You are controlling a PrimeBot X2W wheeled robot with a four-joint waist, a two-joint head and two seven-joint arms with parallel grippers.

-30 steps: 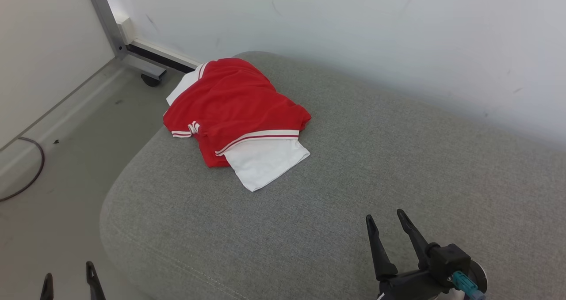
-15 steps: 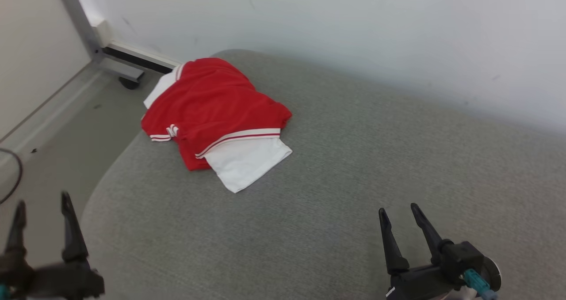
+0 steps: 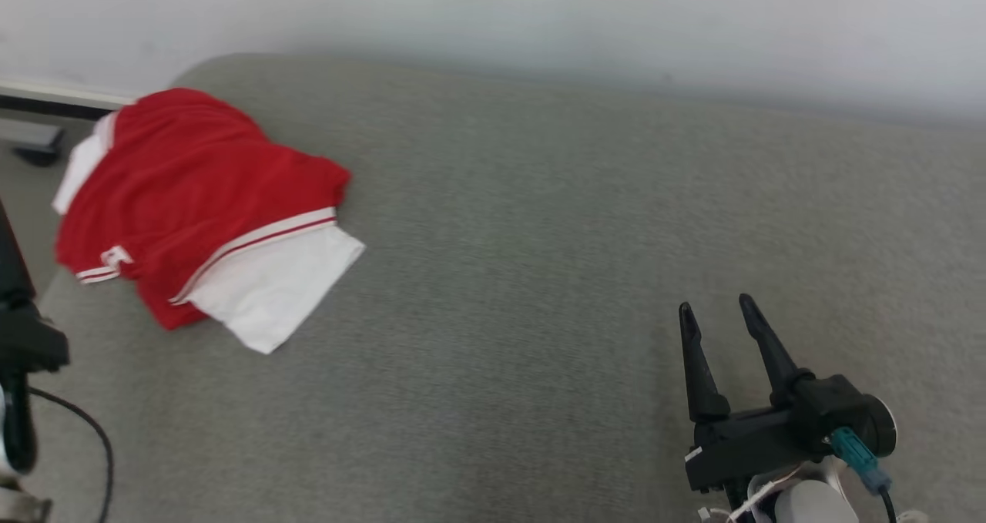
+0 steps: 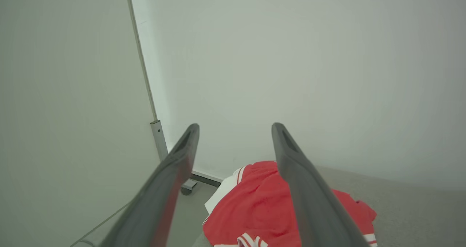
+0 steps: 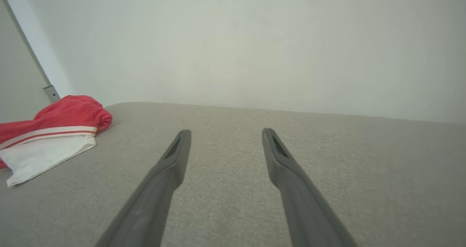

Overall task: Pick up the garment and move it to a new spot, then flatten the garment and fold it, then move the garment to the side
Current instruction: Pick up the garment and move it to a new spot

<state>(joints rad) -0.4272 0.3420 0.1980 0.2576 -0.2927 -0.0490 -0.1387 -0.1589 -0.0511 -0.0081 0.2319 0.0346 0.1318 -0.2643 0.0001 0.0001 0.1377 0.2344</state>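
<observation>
The garment [image 3: 192,192] is a red top with white striped trim and a white part sticking out below it. It lies folded in a heap at the far left end of the grey cushion [image 3: 539,238]. My right gripper [image 3: 716,307] is open and empty over the cushion's near right, well apart from the garment. The right wrist view has its fingers [image 5: 171,159] spread above bare fabric, the garment [image 5: 51,130] far to their left. My left gripper [image 4: 235,125] is open and empty, raised, with the garment [image 4: 255,210] below and beyond it. Its dark body [image 3: 19,338] sits at the head view's left edge.
A pale wall runs close behind the cushion. Left of the garment the cushion ends and drops to the floor, where a metal frame post [image 4: 158,138] stands on a caster [image 3: 35,149]. A black cable [image 3: 92,430] hangs near my left arm.
The head camera has swung right, so the garment now sits at the picture's left. My left arm has risen at the left edge. Both grippers stay open, and the garment lies as before.
</observation>
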